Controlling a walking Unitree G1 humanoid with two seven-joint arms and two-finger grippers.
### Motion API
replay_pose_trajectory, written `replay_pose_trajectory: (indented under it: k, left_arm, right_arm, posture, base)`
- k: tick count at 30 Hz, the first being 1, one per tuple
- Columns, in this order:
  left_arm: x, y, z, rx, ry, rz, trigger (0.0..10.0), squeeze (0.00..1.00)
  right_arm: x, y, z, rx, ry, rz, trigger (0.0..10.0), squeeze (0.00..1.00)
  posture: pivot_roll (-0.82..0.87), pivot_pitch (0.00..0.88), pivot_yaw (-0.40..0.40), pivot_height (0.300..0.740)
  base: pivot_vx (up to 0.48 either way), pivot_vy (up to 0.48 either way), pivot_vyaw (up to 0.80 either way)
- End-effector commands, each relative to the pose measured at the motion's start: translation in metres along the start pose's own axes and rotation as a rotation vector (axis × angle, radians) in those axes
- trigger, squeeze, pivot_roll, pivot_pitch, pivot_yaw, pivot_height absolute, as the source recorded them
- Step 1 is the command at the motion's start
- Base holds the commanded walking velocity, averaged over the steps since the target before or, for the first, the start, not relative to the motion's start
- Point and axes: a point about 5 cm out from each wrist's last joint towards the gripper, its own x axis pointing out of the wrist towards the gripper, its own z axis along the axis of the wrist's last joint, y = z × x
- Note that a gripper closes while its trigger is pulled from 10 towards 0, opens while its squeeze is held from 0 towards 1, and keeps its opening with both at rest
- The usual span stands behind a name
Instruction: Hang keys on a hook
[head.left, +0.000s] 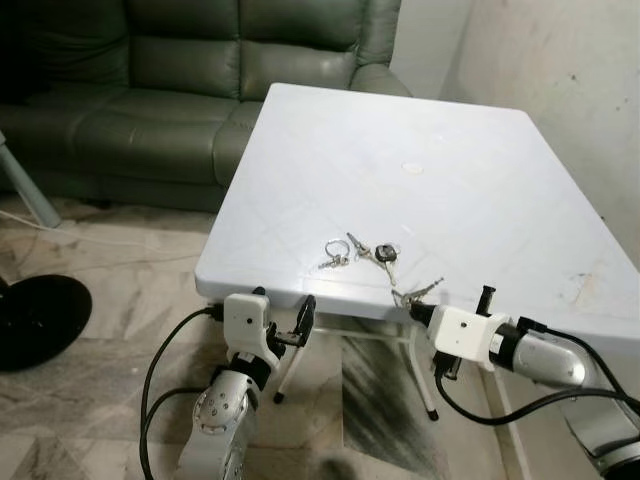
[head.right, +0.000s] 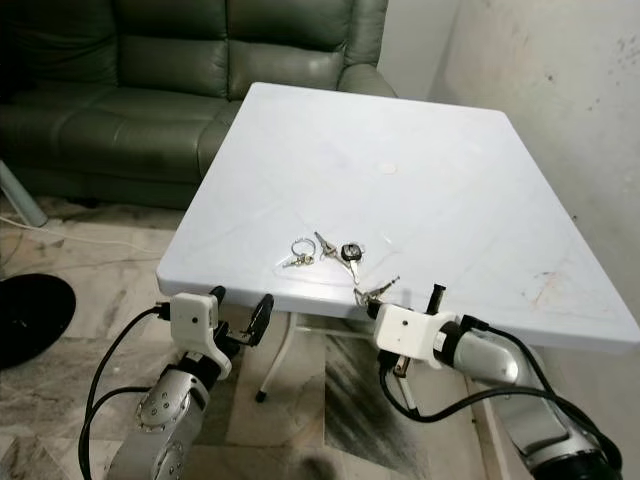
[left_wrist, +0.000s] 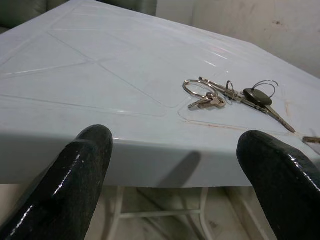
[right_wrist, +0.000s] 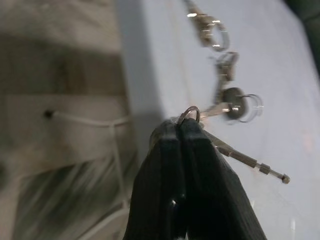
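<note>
Keys (head.left: 362, 252) lie in a loose metal cluster near the front edge of a white plastic table (head.left: 420, 120): one silver ring with small keys at the robot's left, then a long key with a black oval head. A second small bunch, the pinched keys (head.left: 417, 293), sits right at the table's rim, where the right gripper (head.left: 412, 303) meets it. A faint round mark (head.left: 412, 169) shows further back on the smooth, lightly scuffed tabletop. Behind stands a dark green leather sofa (head.left: 180, 80) with plump, creased cushions; the floor is veined marble tile, and a black round base (head.left: 40, 320) rests on it at the left. The left gripper (head.left: 285, 320) is right at the table's front edge.

In the left wrist view, two glossy, rounded black fingers (left_wrist: 80, 175) stand wide apart, holding nothing, framing the table's thick moulded lip and the ring and black-headed key beyond. Shallow raised lines cross the plastic surface.

In the right wrist view, the matte black fingers (right_wrist: 190, 175) are pressed flat together and clamp a thin wire ring (right_wrist: 190, 114), with a slender key shaft jutting out sideways past them. Further keys lie blurred on the pale surface.
</note>
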Motion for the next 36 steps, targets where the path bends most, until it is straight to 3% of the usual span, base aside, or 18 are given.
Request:
replay_pose_trajectory:
  k: [1,2,4,6,8,10,15,20,24,25,27,29,30,31,32,35,36]
  left_arm:
    - [0.004,-0.014,-0.001,-0.06,-0.009,-0.005,10.0,0.0]
    - [0.004,-0.014,-0.001,-0.07,-0.008,-0.002,10.0,0.0]
    - [0.004,-0.014,-0.001,-0.069,-0.007,-0.003,10.0,0.0]
    - [0.004,-0.015,-0.002,-0.068,-0.004,-0.004,10.0,0.0]
    - [0.003,-0.016,-0.003,-0.07,-0.004,-0.003,10.0,0.0]
    - [0.003,-0.016,-0.003,-0.073,-0.004,-0.002,10.0,0.0]
    - [0.003,-0.018,-0.004,-0.08,-0.002,0.0,10.0,0.0]
    - [0.003,-0.018,-0.004,-0.086,-0.001,0.003,10.0,0.0]
    - [0.003,-0.02,-0.005,-0.095,-0.001,0.008,10.0,0.0]
    - [0.004,-0.02,-0.005,-0.096,-0.001,0.006,10.0,0.0]
    - [0.004,-0.021,-0.005,-0.097,-0.001,0.005,10.0,0.0]
    - [0.005,-0.022,-0.005,-0.104,-0.003,0.004,10.0,0.0]
    - [0.006,-0.022,-0.005,-0.104,-0.004,0.004,10.0,0.0]
    - [0.006,-0.022,-0.005,-0.106,-0.004,0.003,10.0,0.0]
    - [0.006,-0.023,-0.005,-0.107,-0.005,0.0,10.0,0.0]
    - [0.007,-0.024,-0.004,-0.107,-0.006,-0.002,10.0,0.0]
    - [0.008,-0.024,-0.004,-0.109,-0.007,-0.003,10.0,0.0]
  right_arm:
    - [-0.006,0.004,-0.005,-0.018,0.051,0.073,10.0,0.0]
    - [-0.008,0.002,-0.005,-0.074,0.053,0.073,10.0,0.0]
    - [-0.01,-0.004,-0.009,-0.084,0.082,0.041,10.0,0.0]
    - [-0.013,-0.012,-0.013,-0.215,0.135,0.014,10.0,0.0]
    - [-0.016,-0.016,-0.016,-0.257,0.154,0.006,10.0,0.0]
    - [-0.018,-0.019,-0.021,-0.233,0.183,-0.001,10.0,0.0]
    - [-0.036,-0.021,-0.047,-0.236,0.358,0.113,10.0,0.0]
    - [-0.048,-0.022,-0.059,-0.18,0.412,0.144,10.0,0.0]
    - [-0.058,-0.031,-0.064,-0.177,0.451,0.137,10.0,0.0]
    - [-0.059,-0.032,-0.064,-0.211,0.454,0.139,10.0,0.0]
    - [-0.051,-0.041,-0.053,-0.018,0.33,0.001,10.0,0.0]
    - [-0.039,-0.052,-0.023,0.196,0.004,-0.16,10.0,0.0]
    - [-0.038,-0.056,-0.019,0.262,-0.048,-0.207,10.0,0.0]
    - [-0.037,-0.06,-0.016,0.405,-0.127,-0.27,10.0,0.0]
    - [-0.035,-0.064,-0.003,0.553,-0.285,-0.343,10.0,0.0]
    - [-0.033,-0.064,0.007,0.77,-0.44,-0.353,10.0,0.0]
    - [-0.034,-0.065,0.008,0.787,-0.468,-0.364,10.0,0.0]
  posture:
    - [-0.01,0.145,-0.086,0.74]
    - [-0.01,0.146,-0.088,0.74]
    - [-0.01,0.146,-0.088,0.74]
    - [-0.01,0.145,-0.09,0.74]
    - [-0.01,0.145,-0.091,0.74]
    - [-0.01,0.145,-0.091,0.74]
    - [-0.02,0.144,-0.098,0.74]
    - [-0.02,0.142,-0.102,0.74]
    - [-0.02,0.14,-0.104,0.74]
    - [-0.02,0.14,-0.104,0.74]
    - [-0.02,0.132,-0.106,0.74]
    - [-0.03,0.131,-0.106,0.74]
    - [-0.03,0.127,-0.107,0.74]
    - [-0.03,0.128,-0.106,0.74]
    - [-0.03,0.125,-0.106,0.74]
    - [-0.03,0.128,-0.106,0.74]
    - [-0.03,0.129,-0.106,0.74]
  base:
    - [0.0,0.0,0.0]
    - [0.0,0.0,0.0]
    - [0.0,0.0,0.0]
    - [0.0,0.0,0.0]
    - [0.0,0.0,0.0]
    - [0.0,0.0,0.0]
    - [0.0,0.0,0.0]
    - [0.0,0.0,0.0]
    - [0.0,0.0,0.0]
    - [0.0,0.0,0.0]
    - [0.0,0.0,0.0]
    - [0.0,0.0,0.0]
    - [0.0,0.0,0.0]
    - [0.0,0.0,0.0]
    - [0.0,0.0,0.0]
    - [0.0,0.0,0.0]
    - [0.0,0.0,0.0]
